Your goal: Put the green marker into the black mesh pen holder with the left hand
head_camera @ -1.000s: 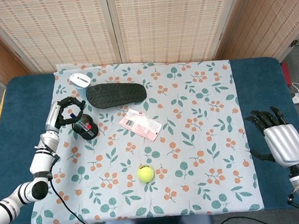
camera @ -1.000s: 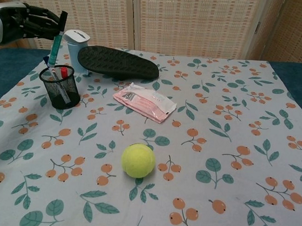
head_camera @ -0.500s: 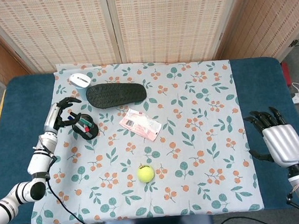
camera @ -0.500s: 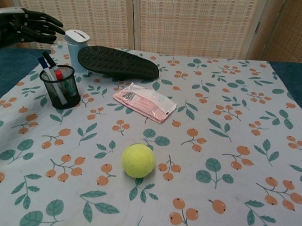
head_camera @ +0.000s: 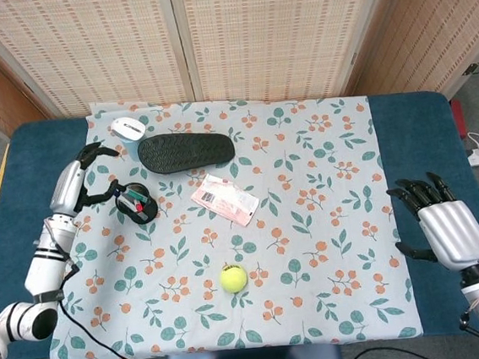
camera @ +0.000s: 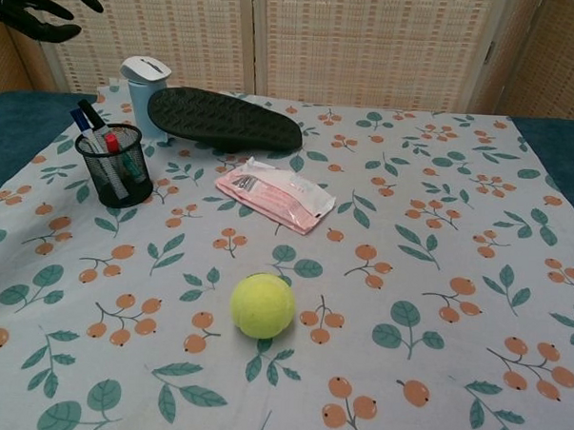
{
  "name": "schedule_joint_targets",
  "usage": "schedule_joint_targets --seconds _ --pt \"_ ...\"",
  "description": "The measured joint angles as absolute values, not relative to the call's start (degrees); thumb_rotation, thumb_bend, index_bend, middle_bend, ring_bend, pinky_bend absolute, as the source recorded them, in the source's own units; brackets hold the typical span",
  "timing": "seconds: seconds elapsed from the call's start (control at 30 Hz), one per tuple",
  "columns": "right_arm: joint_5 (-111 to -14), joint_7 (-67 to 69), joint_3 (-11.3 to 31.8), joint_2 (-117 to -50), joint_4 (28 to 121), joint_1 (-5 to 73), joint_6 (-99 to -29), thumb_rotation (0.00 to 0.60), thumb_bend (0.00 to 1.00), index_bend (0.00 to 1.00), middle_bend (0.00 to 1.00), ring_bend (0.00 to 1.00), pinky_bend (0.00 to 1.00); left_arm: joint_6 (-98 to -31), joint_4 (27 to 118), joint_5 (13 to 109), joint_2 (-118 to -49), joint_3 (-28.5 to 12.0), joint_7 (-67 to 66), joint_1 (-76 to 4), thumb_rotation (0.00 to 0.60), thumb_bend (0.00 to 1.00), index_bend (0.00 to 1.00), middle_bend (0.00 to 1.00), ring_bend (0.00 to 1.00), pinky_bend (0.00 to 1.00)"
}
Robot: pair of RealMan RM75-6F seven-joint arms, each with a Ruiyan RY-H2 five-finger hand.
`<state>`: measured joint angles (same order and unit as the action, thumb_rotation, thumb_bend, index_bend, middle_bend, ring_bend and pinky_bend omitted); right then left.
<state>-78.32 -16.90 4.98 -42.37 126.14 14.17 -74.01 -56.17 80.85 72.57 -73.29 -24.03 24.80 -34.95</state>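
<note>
The black mesh pen holder [camera: 116,167] [head_camera: 133,202] stands on the floral cloth at the left. The green marker [camera: 134,165] leans inside it beside a red and a blue marker. My left hand [head_camera: 84,171] [camera: 41,3] hangs above and to the left of the holder, fingers spread, holding nothing. My right hand [head_camera: 444,219] hovers over the blue table at the far right, open and empty; the chest view does not show it.
A black slipper sole [head_camera: 185,150] and a light-blue cup with a white lid [head_camera: 127,127] lie behind the holder. A pink packet [head_camera: 224,199] sits mid-cloth and a yellow tennis ball [head_camera: 233,277] lies nearer the front edge.
The left hand let the green marker drop into the holder, then opened and drew up and away to the left. The right hand barely shifted.
</note>
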Motion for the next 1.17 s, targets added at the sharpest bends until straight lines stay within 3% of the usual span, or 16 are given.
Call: schedule_joint_targets --seconds 0.17,0.33,0.47,0.67,1.17 --pt "-80.33 -15.92 4.46 -42.02 126.36 14.14 -73.31 0.600 0.10 0.22 0.13 0.13 0.00 -67.87 88.08 77.26 -66.88 -18.82 6.90 -27.56 0.600 0.36 0.26 0.20 0.09 0.17" --pt "-82.09 -16.30 4.01 -42.03 126.96 14.10 -73.05 0.600 0.10 0.22 0.13 0.13 0.00 -74.82 90.13 79.23 -62.14 -12.79 0.60 -18.84 0.600 0.36 0.22 0.16 0.06 0.15" --pt "-82.80 -17.22 3.75 -42.16 127.46 13.89 -73.28 0.600 0.10 0.22 0.13 0.13 0.00 -75.49 87.35 78.30 -60.67 -9.04 4.16 -14.48 0.600 0.36 0.19 0.13 0.03 0.14" --pt "-82.45 -18.74 3.69 -42.59 127.79 13.84 -73.34 0.600 0.10 0.22 0.13 0.13 0.00 -73.78 81.42 75.19 -61.06 -6.97 8.95 -12.31 0.600 0.36 0.16 0.09 0.01 0.14" --pt "-80.94 -19.85 4.00 -43.34 127.38 14.34 -72.78 0.600 0.10 0.22 0.13 0.13 0.00 -72.34 78.75 75.01 -62.77 -6.67 10.44 -12.23 0.600 0.36 0.15 0.08 0.01 0.14"
